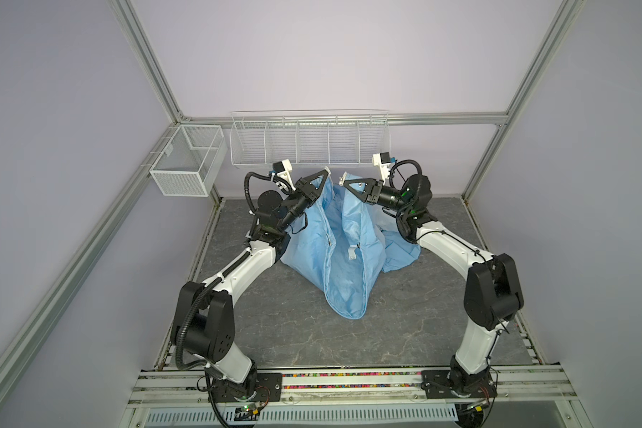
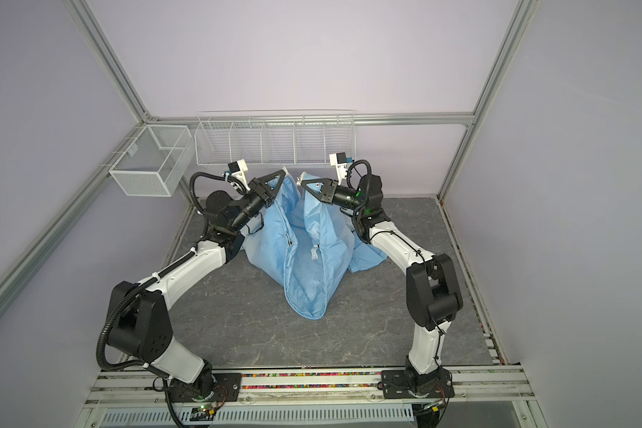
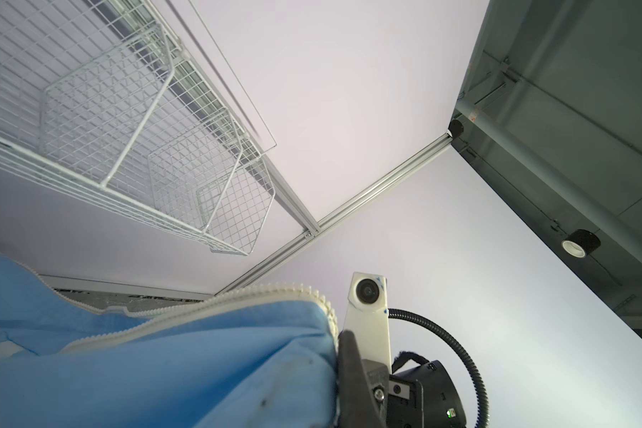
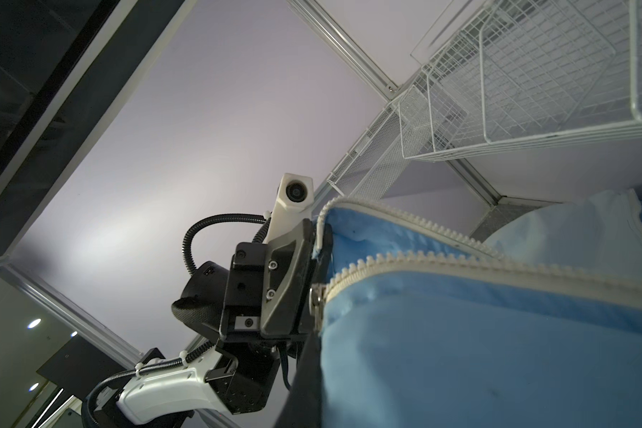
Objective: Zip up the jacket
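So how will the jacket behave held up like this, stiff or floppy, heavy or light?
Probably floppy: the jacket hangs in loose folds from the left gripper and right gripper, its lower end slumped on the table. Likely light: two small pinches at its edge carry it. The zipper edge seems slightly firmer, holding a smooth curve.

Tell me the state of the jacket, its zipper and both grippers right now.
jacket: unzipped, held up by both front edges, lower part resting on the table.
zipper: open, its two toothed sides apart.
left gripper: shut on the jacket.
right gripper: shut on the jacket.
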You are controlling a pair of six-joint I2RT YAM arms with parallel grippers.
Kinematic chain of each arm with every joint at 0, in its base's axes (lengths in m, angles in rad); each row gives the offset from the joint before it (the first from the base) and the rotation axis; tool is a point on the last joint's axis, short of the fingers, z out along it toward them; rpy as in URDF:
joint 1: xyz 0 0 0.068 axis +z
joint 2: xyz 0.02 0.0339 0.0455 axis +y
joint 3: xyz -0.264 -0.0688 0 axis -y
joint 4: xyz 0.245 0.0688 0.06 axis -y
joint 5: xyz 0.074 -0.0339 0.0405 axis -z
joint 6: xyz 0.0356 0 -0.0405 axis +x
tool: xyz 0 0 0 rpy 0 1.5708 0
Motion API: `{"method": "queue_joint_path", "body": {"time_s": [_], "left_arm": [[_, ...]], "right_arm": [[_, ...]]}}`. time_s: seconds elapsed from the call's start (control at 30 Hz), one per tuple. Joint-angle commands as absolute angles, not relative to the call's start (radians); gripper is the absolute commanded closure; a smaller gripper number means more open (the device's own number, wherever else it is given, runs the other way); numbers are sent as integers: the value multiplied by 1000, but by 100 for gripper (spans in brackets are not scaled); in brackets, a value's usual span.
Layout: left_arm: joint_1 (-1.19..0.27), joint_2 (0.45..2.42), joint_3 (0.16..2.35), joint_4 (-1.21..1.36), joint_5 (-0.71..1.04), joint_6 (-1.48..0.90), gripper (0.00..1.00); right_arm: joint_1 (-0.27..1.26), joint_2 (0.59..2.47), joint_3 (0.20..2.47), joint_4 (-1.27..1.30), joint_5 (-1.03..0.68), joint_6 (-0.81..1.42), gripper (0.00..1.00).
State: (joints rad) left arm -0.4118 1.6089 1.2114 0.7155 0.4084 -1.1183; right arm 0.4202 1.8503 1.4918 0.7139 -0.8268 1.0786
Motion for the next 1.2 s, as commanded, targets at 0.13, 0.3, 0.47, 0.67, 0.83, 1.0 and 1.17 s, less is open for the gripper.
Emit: {"method": "queue_joint_path", "body": {"time_s": [0.13, 0.3, 0.47, 0.67, 0.83, 1.0, 1.17], "left_arm": [[-422, 1599, 1175, 821, 424, -1164, 100], [-435, 1575, 1168, 890, 437, -1185, 100], [-438, 1584, 1166, 982, 456, -1255, 100], [-438, 1579, 1166, 983, 490, -1286, 100], [-439, 1575, 1167, 985, 532, -1311, 100], [-438, 1575, 1173, 1003, 535, -1329, 100], [-436, 1586, 1198, 1034, 532, -1358, 100]], "right_arm": [[443, 1825, 1523, 834, -831, 1103, 93], [441, 1835, 1528, 964, -821, 1235, 93], [442, 1832, 1545, 957, -828, 1267, 93], [439, 1829, 1551, 986, -842, 1341, 93], [434, 1832, 1545, 1045, -863, 1414, 93], [432, 1833, 1538, 1065, -876, 1444, 93], [432, 1833, 1533, 1063, -894, 1453, 93]]}}
